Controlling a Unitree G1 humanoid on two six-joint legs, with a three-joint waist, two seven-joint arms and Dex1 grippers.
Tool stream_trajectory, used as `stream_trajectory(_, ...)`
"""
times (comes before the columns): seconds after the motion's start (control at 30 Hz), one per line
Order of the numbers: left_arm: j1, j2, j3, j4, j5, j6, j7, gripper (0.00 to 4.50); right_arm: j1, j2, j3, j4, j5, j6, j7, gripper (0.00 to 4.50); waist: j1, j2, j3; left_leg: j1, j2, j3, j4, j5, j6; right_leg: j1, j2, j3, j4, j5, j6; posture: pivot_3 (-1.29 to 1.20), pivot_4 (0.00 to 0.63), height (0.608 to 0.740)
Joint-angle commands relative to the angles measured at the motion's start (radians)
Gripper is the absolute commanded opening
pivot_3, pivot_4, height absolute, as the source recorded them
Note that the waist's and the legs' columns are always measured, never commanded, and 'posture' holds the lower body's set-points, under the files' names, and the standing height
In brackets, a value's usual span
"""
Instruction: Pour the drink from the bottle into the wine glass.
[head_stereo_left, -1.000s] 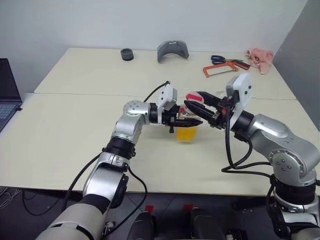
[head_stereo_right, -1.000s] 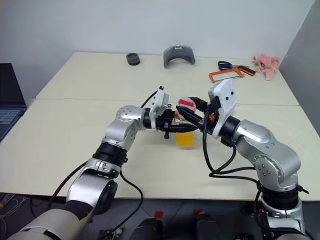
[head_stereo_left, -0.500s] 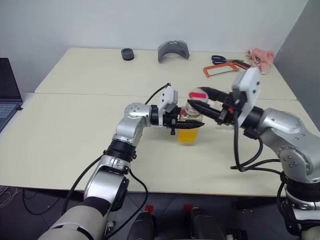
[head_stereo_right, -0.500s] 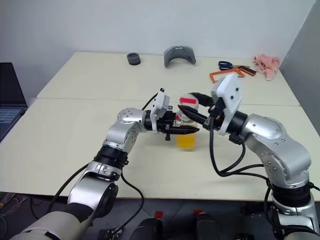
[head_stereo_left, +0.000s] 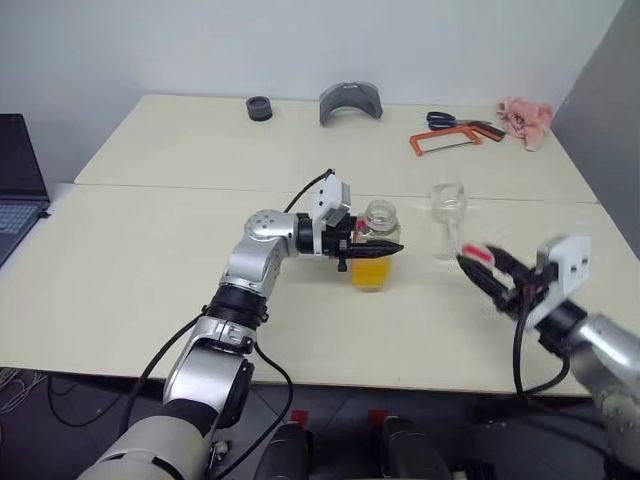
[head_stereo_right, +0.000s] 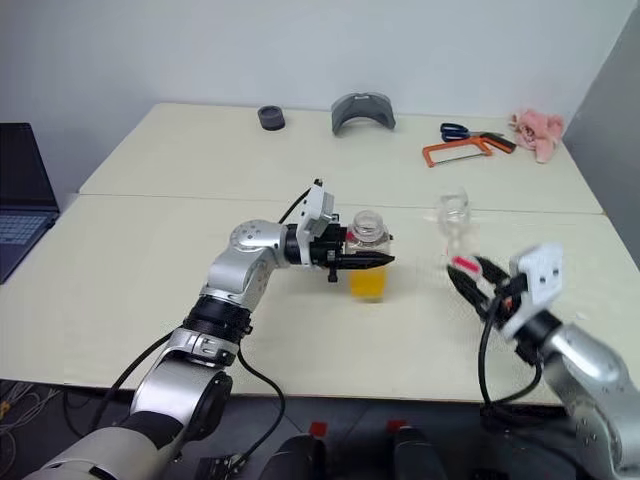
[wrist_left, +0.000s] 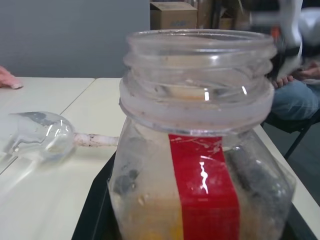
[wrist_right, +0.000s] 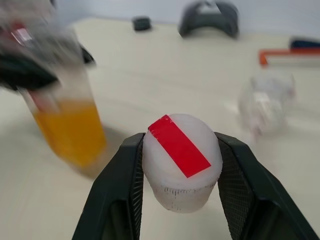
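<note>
The bottle is upright in the air above the table with its mouth uncovered, and my left gripper is shut on its body from the left. The orange drink fills its lower part. A red label strip runs down the bottle. The empty wine glass lies on its side on the table a short way right of the bottle. My right gripper hangs low in front of the glass, shut on the red-and-white cap, which sits between its two fingers.
At the table's back lie an orange hacksaw, scissors, a pink cloth, a grey curved piece and a black ring. A laptop sits at the far left.
My right gripper has pulled away from the bottle's top with the cap, swinging right and down toward the table's front. The bottle's mouth is now bare. The left gripper has stayed put.
</note>
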Motion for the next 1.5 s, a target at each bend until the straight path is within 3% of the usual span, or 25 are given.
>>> stream_trajectory(0.03,-0.020,0.003,0.015,-0.034,-0.024,-0.011,0.006,1.65,0.047,0.031,0.047,0.055,-0.091,-0.103,-0.004,1.70,-0.005,0.000,0.000,0.001,0.000,0.001,0.000,0.000,0.000,0.000,0.001,0.001,0.000,0.000,0.000,0.00,0.150,0.740)
stream_trajectory(0.07,-0.020,0.005,0.015,-0.031,-0.021,-0.015,0.009,1.65,0.054,0.047,0.055,0.084,-0.107,-0.118,-0.011,1.70,-0.007,0.000,0.000,0.001,0.000,0.001,0.000,0.000,0.000,0.000,0.001,0.002,0.001,0.000,0.000,0.00,0.150,0.740)
stream_trajectory(0.1,-0.020,0.007,0.016,-0.029,-0.018,-0.022,0.012,1.65,0.059,0.059,0.060,0.106,-0.116,-0.133,-0.010,2.43,-0.008,0.000,0.000,0.002,0.000,0.001,0.000,0.000,0.000,0.000,0.001,0.002,0.001,0.000,0.000,0.00,0.150,0.740)
stream_trajectory(0.3,-0.011,0.021,0.036,-0.025,-0.012,-0.045,0.061,1.65,0.073,0.023,0.071,0.182,-0.186,-0.229,0.050,4.40,-0.006,0.000,0.000,0.002,0.000,0.001,0.000,0.000,0.000,0.000,0.001,0.002,0.001,0.000,0.000,0.00,0.150,0.740)
stream_trajectory(0.33,-0.009,0.025,0.042,-0.023,-0.010,-0.050,0.078,1.65,0.076,0.005,0.065,0.186,-0.197,-0.242,0.063,4.50,-0.005,0.000,0.000,0.002,0.000,0.001,0.000,0.000,0.000,0.000,0.001,0.001,0.001,0.000,0.000,0.00,0.150,0.740)
stream_trajectory(0.53,-0.037,0.064,0.125,0.069,0.066,-0.153,0.367,1.65,0.010,-0.155,0.024,0.040,-0.073,-0.120,0.181,4.50,-0.005,0.000,0.000,0.002,0.001,0.001,0.000,0.000,0.000,0.000,0.001,0.002,0.001,0.000,0.000,0.00,0.150,0.740)
stream_trajectory(0.63,-0.074,0.095,0.189,0.167,0.101,-0.200,0.561,1.64,-0.171,-0.181,0.097,-0.050,0.040,0.009,0.178,4.50,-0.014,0.000,0.000,0.003,0.002,-0.001,0.000,0.000,0.000,0.000,0.002,0.002,0.002,0.000,0.000,0.00,0.150,0.740)
stream_trajectory(0.77,-0.103,0.136,0.245,0.292,0.130,-0.254,0.733,1.64,-0.450,-0.123,0.272,-0.025,0.024,0.105,0.139,4.50,-0.014,-0.001,0.001,0.002,0.001,-0.002,0.000,0.000,0.000,0.000,0.002,0.000,0.002,0.000,0.000,0.00,0.150,0.740)
stream_trajectory(0.97,-0.147,0.182,0.313,0.439,0.125,-0.288,0.878,1.64,-0.767,0.062,0.494,0.198,-0.140,0.116,0.055,4.50,-0.002,-0.002,0.001,-0.001,0.001,-0.003,0.001,0.002,-0.003,-0.002,-0.003,-0.001,0.001,0.000,0.000,0.00,0.150,0.740)
stream_trajectory(1.1,-0.162,0.197,0.322,0.498,0.135,-0.300,0.930,1.64,-0.860,0.144,0.570,0.311,-0.209,0.088,0.068,4.50,0.003,-0.003,0.000,-0.003,0.000,-0.003,0.002,0.003,-0.004,-0.004,-0.004,-0.003,0.001,0.000,0.000,0.00,0.150,0.740)
stream_trajectory(1.3,-0.161,0.190,0.320,0.538,0.143,-0.303,0.934,1.64,-0.879,0.178,0.596,0.362,-0.258,0.069,0.097,4.50,-0.001,-0.003,0.000,-0.003,0.000,-0.003,0.001,0.002,-0.004,-0.004,-0.005,-0.002,0.001,0.000,0.000,0.00,0.150,0.740)
stream_trajectory(1.5,-0.132,0.175,0.323,0.522,0.133,-0.312,0.909,3.47,-0.873,0.192,0.590,0.355,-0.277,0.083,0.105,4.50,-0.004,-0.003,0.000,-0.002,0.000,-0.003,0.001,0.002,-0.004,-0.005,-0.003,-0.002,0.003,0.000,0.000,0.00,0.150,0.740)
